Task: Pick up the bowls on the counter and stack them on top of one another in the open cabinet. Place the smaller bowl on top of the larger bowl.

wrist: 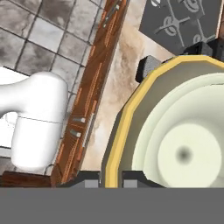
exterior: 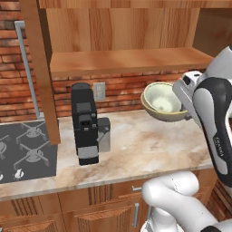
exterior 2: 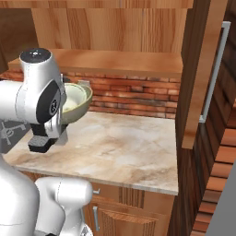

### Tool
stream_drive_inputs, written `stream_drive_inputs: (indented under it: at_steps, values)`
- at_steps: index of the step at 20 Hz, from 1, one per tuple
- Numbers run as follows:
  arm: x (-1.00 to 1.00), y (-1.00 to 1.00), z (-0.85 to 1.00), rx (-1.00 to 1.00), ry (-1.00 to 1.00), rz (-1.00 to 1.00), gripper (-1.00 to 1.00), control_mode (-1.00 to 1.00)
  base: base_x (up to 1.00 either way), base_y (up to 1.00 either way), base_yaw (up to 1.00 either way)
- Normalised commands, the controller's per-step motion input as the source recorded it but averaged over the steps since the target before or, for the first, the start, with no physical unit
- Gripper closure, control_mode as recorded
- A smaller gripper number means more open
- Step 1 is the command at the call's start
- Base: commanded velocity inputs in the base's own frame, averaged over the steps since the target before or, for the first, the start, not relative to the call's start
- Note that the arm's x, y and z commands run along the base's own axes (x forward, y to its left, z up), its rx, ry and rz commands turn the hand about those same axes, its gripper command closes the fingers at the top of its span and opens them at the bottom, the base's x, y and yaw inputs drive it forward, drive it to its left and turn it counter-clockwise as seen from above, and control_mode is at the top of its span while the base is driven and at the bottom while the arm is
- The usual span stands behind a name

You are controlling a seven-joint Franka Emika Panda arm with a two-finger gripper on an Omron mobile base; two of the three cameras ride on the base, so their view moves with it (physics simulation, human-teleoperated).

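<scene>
Bowl (exterior: pixel 162 102) hangs in the air above the back of the tabletop (exterior: pixel 136 145), near the brick wall (exterior: pixel 122 90), below the plank shelf (exterior: pixel 127 61) of the open cabinet (exterior: pixel 113 27). It is the wider olive-tan one with a grey-olive inside, tilted so its mouth faces partly sideways. In the hand view the tool (wrist: pixel 109 181) pinches its rim, one finger on the olive outside and one on the grey-olive inside. A second, paler ring shows inside the bowl; that is the smaller bowl nested in it. A black coffee machine (exterior: pixel 86 124) stands on the tabletop toward its left end, just beside the dark stove top (exterior: pixel 25 149). The cabinet door (exterior: pixel 43 68) stands open, its steel bar handle (exterior: pixel 27 68) facing out.
</scene>
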Motion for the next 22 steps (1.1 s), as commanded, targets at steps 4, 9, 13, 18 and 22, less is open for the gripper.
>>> stream_drive_inputs:
  at_steps: [4, 9, 13, 18, 22]
  values:
    - [0.00, 0.21, 0.44, 0.00, -0.13, 0.19, 1.00, -1.00, 0.00, 0.00, 0.00]
    - [0.00, 0.19, 0.43, 0.00, -0.21, 0.13, 1.00, -1.00, 0.00, 0.00, 0.00]
    - [0.07, 0.20, 0.34, 0.00, -0.22, 0.08, 1.00, -1.00, 0.00, 0.00, 0.00]
    - [0.22, 0.19, 0.13, 0.00, -0.18, 0.01, 1.00, -1.00, 0.00, 0.00, 0.00]
    - [0.27, 0.08, 0.12, 0.00, -0.11, 0.00, 1.00, -1.00, 0.00, 0.00, 0.00]
